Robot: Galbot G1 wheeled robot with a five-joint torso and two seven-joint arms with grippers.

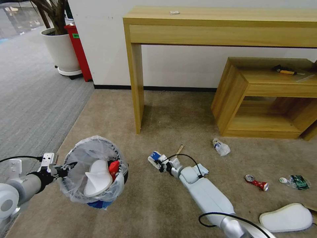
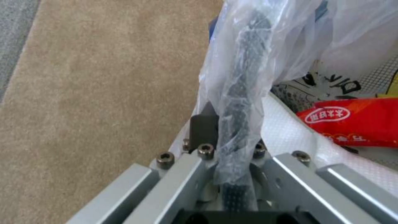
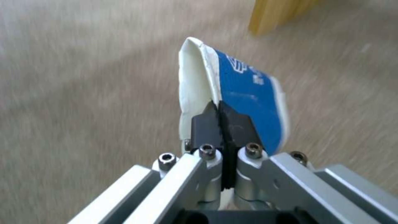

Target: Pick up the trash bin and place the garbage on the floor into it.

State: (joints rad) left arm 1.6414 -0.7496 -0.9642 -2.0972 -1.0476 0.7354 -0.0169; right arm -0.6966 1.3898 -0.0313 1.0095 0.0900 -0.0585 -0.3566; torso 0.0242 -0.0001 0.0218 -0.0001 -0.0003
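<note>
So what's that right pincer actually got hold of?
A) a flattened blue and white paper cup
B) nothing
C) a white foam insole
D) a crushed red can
A: the right pincer is shut on the flattened blue and white paper cup, above the carpet.

The room is bright with soft, even light, and a faint shadow lies on the carpet under the table. Straight lines bend near the head view's edges. The right wrist view has streaky, blurred carpet.
</note>
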